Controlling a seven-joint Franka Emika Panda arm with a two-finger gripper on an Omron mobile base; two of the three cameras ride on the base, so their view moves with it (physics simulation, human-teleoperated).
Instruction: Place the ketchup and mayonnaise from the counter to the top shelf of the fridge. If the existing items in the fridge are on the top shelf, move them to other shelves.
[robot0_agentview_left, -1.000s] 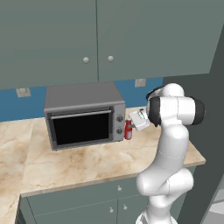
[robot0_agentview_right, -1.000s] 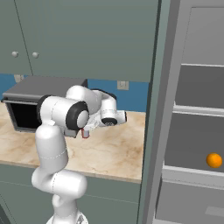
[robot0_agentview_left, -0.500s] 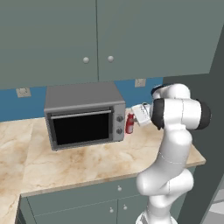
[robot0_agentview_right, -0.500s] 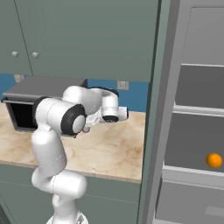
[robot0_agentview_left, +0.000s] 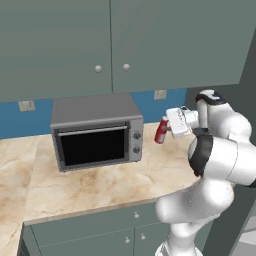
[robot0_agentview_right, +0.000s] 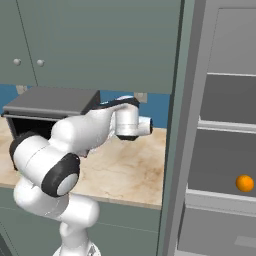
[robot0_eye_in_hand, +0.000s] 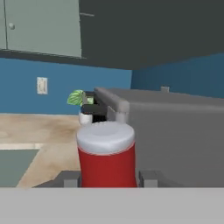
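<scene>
Hand (robot0_eye_in_hand: 107, 178) clamped around ketchup (robot0_eye_in_hand: 106, 154)

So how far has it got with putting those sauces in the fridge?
Early days. Nothing sits on the top shelf of the fridge. In hand: the gripper is shut on the ketchup, lifted clear of the counter beside the microwave. Left: shelving it and the mayonnaise, which I can't spot. The orange fruit lies on a lower shelf, so it can stay.

A rendered home kitchen is showing here: a beige marble worktop (robot0_agentview_left: 90, 185) is running over grey-green cabinet doors (robot0_agentview_left: 100, 237), a grey microwave (robot0_agentview_left: 97, 131) is sitting under wall cupboards (robot0_agentview_left: 115, 42), and an open fridge (robot0_agentview_right: 220, 150) is standing alongside.
</scene>
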